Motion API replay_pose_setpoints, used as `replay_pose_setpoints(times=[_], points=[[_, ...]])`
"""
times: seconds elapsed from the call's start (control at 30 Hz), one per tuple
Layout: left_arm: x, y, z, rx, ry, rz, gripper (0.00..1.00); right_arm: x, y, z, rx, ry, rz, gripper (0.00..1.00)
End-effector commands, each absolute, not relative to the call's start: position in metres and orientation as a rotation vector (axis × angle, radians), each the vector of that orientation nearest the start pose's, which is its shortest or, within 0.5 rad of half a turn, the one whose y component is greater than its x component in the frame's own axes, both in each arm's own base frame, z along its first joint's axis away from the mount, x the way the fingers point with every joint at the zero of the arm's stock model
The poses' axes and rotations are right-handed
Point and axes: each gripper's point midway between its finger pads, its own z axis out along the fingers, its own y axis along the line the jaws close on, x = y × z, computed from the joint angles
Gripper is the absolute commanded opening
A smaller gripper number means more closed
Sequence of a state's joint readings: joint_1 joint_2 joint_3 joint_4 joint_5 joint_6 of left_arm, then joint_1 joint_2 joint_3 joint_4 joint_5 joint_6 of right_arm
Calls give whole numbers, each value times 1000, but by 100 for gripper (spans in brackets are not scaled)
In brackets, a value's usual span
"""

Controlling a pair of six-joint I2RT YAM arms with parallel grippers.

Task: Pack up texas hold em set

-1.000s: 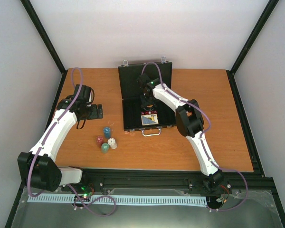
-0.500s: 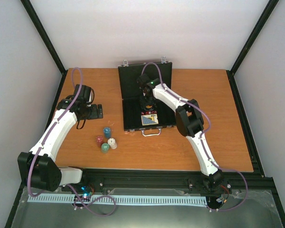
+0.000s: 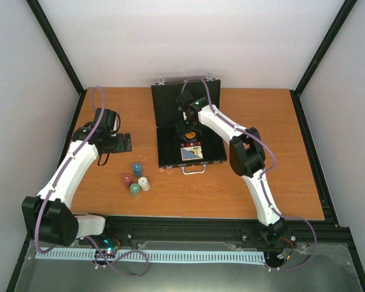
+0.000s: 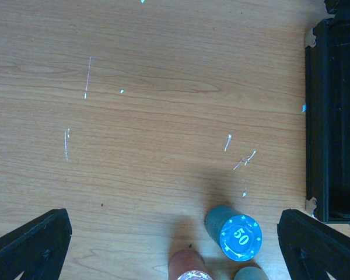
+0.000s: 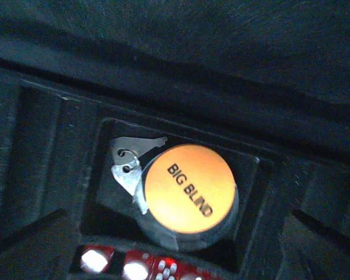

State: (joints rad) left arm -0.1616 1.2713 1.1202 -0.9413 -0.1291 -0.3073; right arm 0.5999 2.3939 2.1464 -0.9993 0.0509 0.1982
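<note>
The black briefcase (image 3: 170, 131) lies open at the back middle of the table. My right gripper (image 3: 188, 129) hovers over its tray, jaws apart and empty. In the right wrist view an orange "BIG BLIND" disc (image 5: 189, 188) lies in a square pocket on a clear disc (image 5: 163, 236), with small keys (image 5: 130, 162) beside it and red dice (image 5: 131, 267) below. The blue-yellow card deck (image 3: 193, 152) lies in the tray. Blue (image 3: 137, 168), red (image 3: 128, 180), green (image 3: 134, 189) and white (image 3: 144, 183) chip stacks stand left of the case. My left gripper (image 3: 121, 143) is open and empty above the table, back from the stacks.
In the left wrist view the blue "50" stack (image 4: 240, 236) and the red stack (image 4: 189, 268) sit between my spread fingers (image 4: 32, 245), and the case's left edge (image 4: 332, 116) is at the right. Grey walls and black frame posts enclose the table.
My right gripper has shifted slightly back and up over the case's tray. The left arm and the chip stacks have not moved.
</note>
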Motion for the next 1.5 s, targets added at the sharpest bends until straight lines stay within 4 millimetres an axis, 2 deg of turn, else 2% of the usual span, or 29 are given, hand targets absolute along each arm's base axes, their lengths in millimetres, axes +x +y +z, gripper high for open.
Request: replay_pose_setpoints(times=[0.0, 0.13, 0.27, 0.33, 0.4, 0.53, 0.6, 0.7, 0.83, 1.0, 1.23, 1.47], points=[[307, -27, 185, -244, 2592, -6, 100, 448, 301, 131, -548, 2648, 184, 99], [307, -29, 192, -241, 2584, -24, 100, 431, 297, 150, -561, 2633, 182, 100], [305, -30, 199, -247, 2579, -40, 100, 390, 308, 154, -649, 2641, 202, 100], [302, -31, 203, -248, 2573, -52, 100, 359, 323, 159, -733, 2626, 243, 100], [299, -31, 206, -248, 2567, -57, 100, 318, 348, 157, -861, 2605, 297, 100], [290, -28, 206, -254, 2568, -52, 100, 245, 387, 140, -1071, 2608, 415, 100], [285, -25, 204, -271, 2572, -30, 100, 220, 404, 131, -1141, 2608, 490, 99], [277, -19, 205, -313, 2573, -4, 100, 198, 426, 123, -1176, 2613, 584, 98], [268, -15, 212, -370, 2558, 0, 100, 196, 444, 118, -1157, 2615, 618, 98], [256, -12, 206, -397, 2561, 7, 100, 198, 460, 106, -1156, 2627, 652, 97], [253, -14, 212, -383, 2550, -22, 100, 211, 485, 87, -1129, 2653, 645, 95], [250, -17, 215, -373, 2542, -49, 100, 211, 493, 65, -1113, 2706, 627, 94]])
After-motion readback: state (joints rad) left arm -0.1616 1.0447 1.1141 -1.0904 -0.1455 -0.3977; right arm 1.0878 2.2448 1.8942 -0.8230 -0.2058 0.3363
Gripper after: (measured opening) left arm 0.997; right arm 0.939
